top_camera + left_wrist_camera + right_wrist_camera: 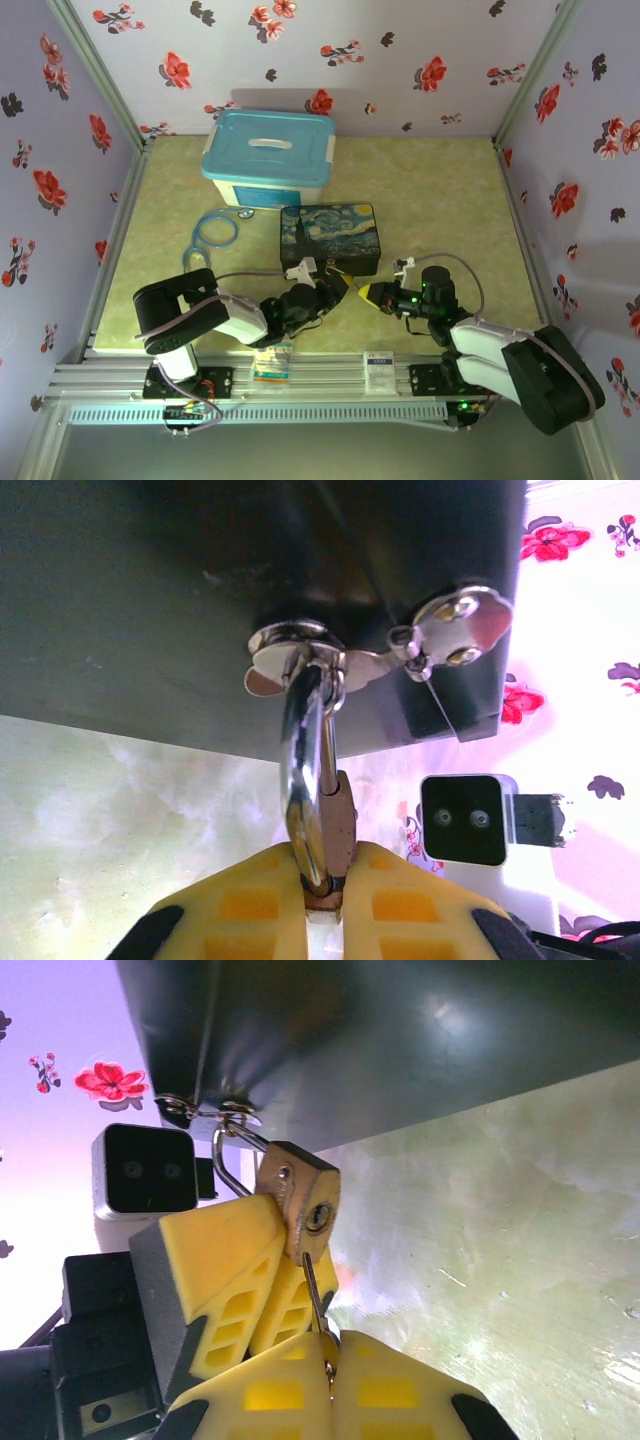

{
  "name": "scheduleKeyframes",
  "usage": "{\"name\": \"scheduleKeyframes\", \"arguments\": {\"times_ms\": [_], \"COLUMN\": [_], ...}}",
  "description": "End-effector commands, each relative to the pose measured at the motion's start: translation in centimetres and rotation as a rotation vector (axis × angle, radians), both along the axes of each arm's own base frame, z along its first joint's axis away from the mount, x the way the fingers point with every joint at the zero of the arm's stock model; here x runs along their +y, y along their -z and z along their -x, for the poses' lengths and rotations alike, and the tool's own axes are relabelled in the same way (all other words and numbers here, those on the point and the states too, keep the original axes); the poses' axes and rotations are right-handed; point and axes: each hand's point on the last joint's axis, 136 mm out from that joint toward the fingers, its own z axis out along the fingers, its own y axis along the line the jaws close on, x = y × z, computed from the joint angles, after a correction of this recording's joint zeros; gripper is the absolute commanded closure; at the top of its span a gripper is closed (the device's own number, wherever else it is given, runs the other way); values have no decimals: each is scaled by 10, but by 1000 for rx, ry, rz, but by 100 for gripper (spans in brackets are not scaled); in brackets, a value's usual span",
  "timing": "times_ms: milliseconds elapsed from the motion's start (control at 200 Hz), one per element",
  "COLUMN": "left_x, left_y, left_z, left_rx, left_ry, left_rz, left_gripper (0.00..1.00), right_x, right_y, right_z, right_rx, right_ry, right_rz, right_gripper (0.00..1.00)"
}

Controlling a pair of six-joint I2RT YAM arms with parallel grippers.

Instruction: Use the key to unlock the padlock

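Closest to you, the right gripper (328, 1385) is clamped on the bow of the key (316, 1295), with the thin dark blade pointing up to the keyhole (317, 1219) in the bottom face of the padlock (297, 1192). The tip is still outside, just short of the hole. Treat that key as light, stiff and slick: it is 1 narrow strip of metal between 2 soft yellow pads, so it will likely pivot in the grip if you twist hard. Hold it by the flat bow, as now, and turn gently along the blade's axis. Just beyond, the left gripper (322, 898) is closed on the flat sides of the padlock body, leaving the keyhole face free, which is the right place to brace it. The lock is small, hard and smooth, and would swing freely without that pinch. Further on, its silvery shackle (303, 750) passes through the hasp (455, 630) on the dark box (180, 590), which rests on the green table (500, 1260).
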Motion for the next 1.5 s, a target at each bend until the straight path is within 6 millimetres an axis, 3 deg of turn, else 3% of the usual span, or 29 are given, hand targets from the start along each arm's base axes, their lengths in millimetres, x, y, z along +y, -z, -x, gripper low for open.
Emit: {"name": "scheduleKeyframes", "arguments": {"times_ms": [0, 240, 900, 1335, 1495], "left_x": [-12, -13, 2, -13, -12], "left_y": [-35, -35, -30, -38, -34], "left_z": [-5, -4, -7, -9, -9], "left_rx": [-54, -47, -57, -64, -54], "left_ry": [-13, -8, -47, -23, -24], "left_rz": [127, 144, 116, 144, 150], "left_gripper": [100, 100, 100, 100, 100], "right_x": [1, 4, 1, 5, 4], "right_y": [-6, -12, -1, -14, -7], "right_z": [-5, -10, -11, -18, -19], "right_rx": [-33, -44, -25, -54, -43], "right_ry": [0, 3, 19, 22, 26], "right_rz": [-11, -46, -3, -39, -22], "right_gripper": [100, 100, 100, 100, 100]}}
